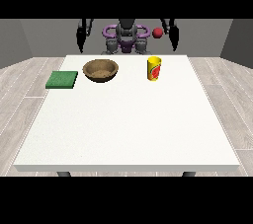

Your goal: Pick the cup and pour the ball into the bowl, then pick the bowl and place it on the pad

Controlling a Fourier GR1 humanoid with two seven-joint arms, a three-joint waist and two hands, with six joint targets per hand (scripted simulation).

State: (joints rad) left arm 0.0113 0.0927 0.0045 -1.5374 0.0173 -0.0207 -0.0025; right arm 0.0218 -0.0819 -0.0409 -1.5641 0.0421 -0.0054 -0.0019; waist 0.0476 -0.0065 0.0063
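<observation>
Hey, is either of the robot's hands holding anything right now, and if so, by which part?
Nothing is held. Both hands hang at the robot's sides, away from the cup, the bowl and the pad.

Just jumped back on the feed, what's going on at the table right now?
Nothing is being handled. The yellow cup, wooden bowl and green pad sit apart along the table's far side, pad at the view's left, cup at right. A red ball shows above the cup, near the robot. Both arms hang back by the robot.
</observation>
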